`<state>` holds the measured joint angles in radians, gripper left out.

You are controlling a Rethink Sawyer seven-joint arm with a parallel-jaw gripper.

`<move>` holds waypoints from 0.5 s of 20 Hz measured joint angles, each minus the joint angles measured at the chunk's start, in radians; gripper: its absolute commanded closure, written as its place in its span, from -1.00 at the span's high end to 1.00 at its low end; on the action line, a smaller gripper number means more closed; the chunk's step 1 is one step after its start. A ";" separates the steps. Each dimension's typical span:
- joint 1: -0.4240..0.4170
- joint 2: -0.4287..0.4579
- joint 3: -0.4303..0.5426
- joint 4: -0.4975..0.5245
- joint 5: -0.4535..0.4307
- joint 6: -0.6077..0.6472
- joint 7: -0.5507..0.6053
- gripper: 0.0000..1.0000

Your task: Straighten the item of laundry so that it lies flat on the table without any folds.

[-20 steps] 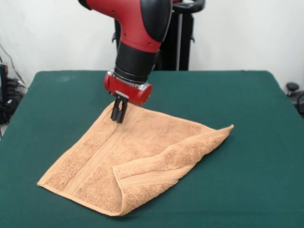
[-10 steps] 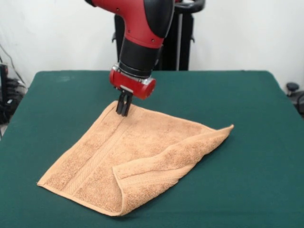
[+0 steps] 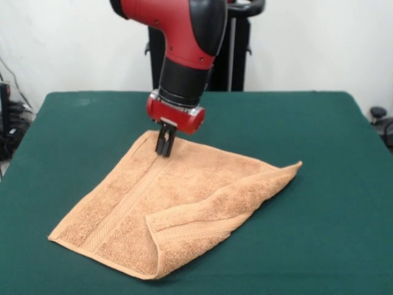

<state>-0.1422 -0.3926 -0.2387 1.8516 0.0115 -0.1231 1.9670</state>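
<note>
Orange-tan terry-cloth towel [image 3: 178, 206], roughly square, lies on the dark green felt-topped table [image 3: 319, 184], set diamond-wise, one corner toward the table's far edge, one toward the camera. Not flat: the towel's right-hand portion is doubled over, a thick folded flap running from the pointed right corner down to the towel's nearest corner, its underside and hem turned up. A woven border band runs along the towel's left part, from the far corner down toward the left corner. Left and middle areas of the towel lie smooth on the felt. Red and black robot arm [image 3: 184, 37] comes down over the towel's far corner; its red wrist collar sits just above the cloth. Black two-fingered gripper [image 3: 164, 147] points down with its tips at the towel surface just inside the far corner, beside the border band. Fingers [image 3: 167, 142] appear drawn close together with only a thin gap; cannot tell whether any cloth is pinched between them, nor whether the tips actually press on the towel. Towel edge at that corner lies low, not lifted. Table felt is bare all round the towel. Behind the table, a black stand [image 3: 236, 49] against a white wall.
</note>
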 measured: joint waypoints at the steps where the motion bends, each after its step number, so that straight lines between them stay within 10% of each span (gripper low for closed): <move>1: -0.006 0.008 0.001 0.000 -0.005 -0.011 0.000 -1.00; 10: -0.036 0.015 0.017 0.015 -0.064 -0.087 0.000 -1.00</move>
<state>-0.1787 -0.3779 -0.2219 1.8664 -0.0523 -0.2105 1.9670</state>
